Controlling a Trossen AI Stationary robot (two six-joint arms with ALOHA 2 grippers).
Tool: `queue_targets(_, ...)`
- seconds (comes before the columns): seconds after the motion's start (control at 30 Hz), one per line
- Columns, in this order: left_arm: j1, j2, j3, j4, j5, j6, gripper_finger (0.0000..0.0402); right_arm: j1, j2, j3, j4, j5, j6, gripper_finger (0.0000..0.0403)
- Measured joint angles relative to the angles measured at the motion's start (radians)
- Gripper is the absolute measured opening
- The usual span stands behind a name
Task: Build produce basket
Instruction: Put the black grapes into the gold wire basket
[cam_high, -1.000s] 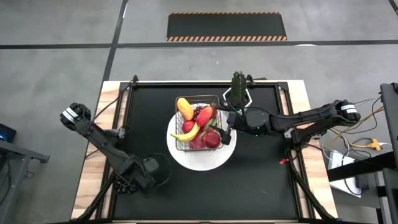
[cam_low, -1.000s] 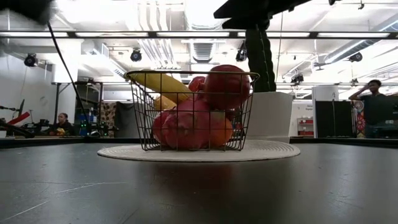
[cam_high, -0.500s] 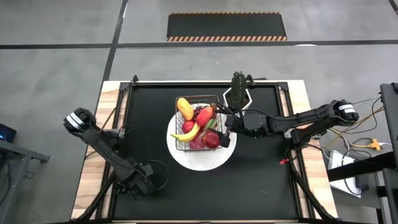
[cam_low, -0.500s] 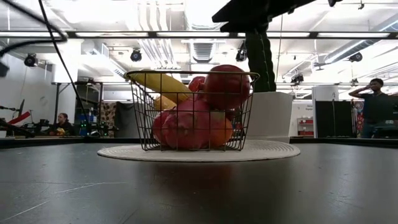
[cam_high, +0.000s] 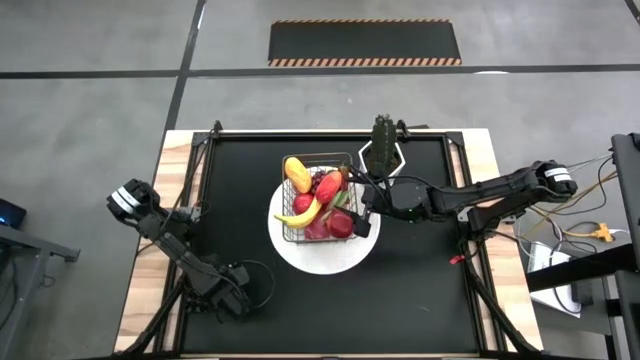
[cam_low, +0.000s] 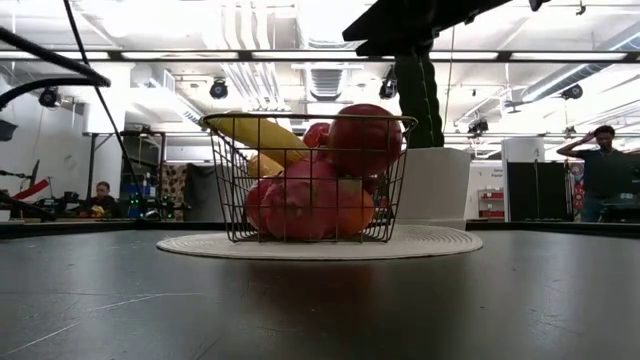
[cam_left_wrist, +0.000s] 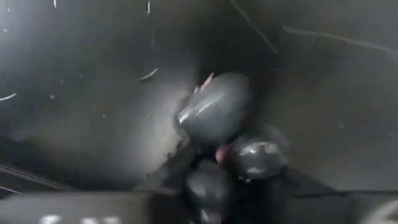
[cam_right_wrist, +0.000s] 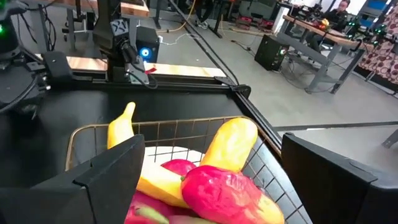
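Observation:
The wire basket (cam_high: 318, 195) stands on a round white plate (cam_high: 325, 258) mid-table. It holds produce: a banana (cam_high: 298, 213), a mango (cam_high: 297, 173), red apples and a pink dragonfruit (cam_right_wrist: 227, 186). My right gripper (cam_high: 362, 205) hovers open over the basket's right side. My left gripper (cam_high: 228, 303) points down at the table's near left. It is shut on a bunch of dark grapes (cam_left_wrist: 217, 112) that lies on the black mat. My left gripper comes at the grapes from above, pointing steeply down. Its two fingers (cam_left_wrist: 171, 174) stand on either side of the bunch's nearer grapes (cam_left_wrist: 255, 157) and pinch them. The bunch lies on the mat, its biggest grape sticking out beyond the fingertips.
A green cactus (cam_high: 381, 132) in a white hexagonal pot (cam_low: 435, 185) stands just behind the basket on the far side. Black mat (cam_high: 420, 290) lies bare to the right and near side. People (cam_low: 598, 170) are in the room beyond the table.
My left arm has sunk toward the table at the near left and moved a little toward the near edge, with its gripper tipping more steeply down. The right arm, the basket and its produce have kept still.

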Motion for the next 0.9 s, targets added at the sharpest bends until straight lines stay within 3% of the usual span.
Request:
queue_targets(0.13, 0.001, -0.016, 0.005, 0.000, -0.003, -0.007, 0.0019, 0.026, -0.006, 0.000, -0.025, 0.001, 0.004, 0.0359)
queue_targets(0.3, 0.000, -0.050, 0.035, -0.002, -0.097, -0.034, 0.0017, 0.066, -0.029, -0.004, -0.050, 0.008, 0.007, 0.0359)
queue_targets(0.43, 0.001, -0.082, 0.105, -0.007, -0.228, 0.027, 0.0014, 0.101, -0.058, -0.004, -0.109, 0.067, 0.020, 0.0359)
queue_targets(0.53, 0.002, -0.116, 0.163, -0.010, -0.405, 0.108, 0.0013, 0.127, -0.083, -0.005, -0.158, 0.088, 0.020, 0.0359)
queue_targets(0.67, 0.015, -0.183, 0.251, -0.005, -0.723, 0.288, 0.0012, 0.164, -0.107, -0.005, -0.174, 0.089, 0.024, 0.0359)
queue_targets(0.8, 0.047, -0.260, 0.331, 0.039, -1.009, 0.528, 0.0012, 0.190, -0.136, -0.005, -0.176, 0.089, 0.044, 0.0359)
queue_targets(0.9, 0.091, -0.320, 0.351, 0.135, -1.158, 0.729, 0.0012, 0.216, -0.155, -0.005, -0.177, 0.091, 0.045, 0.0359)
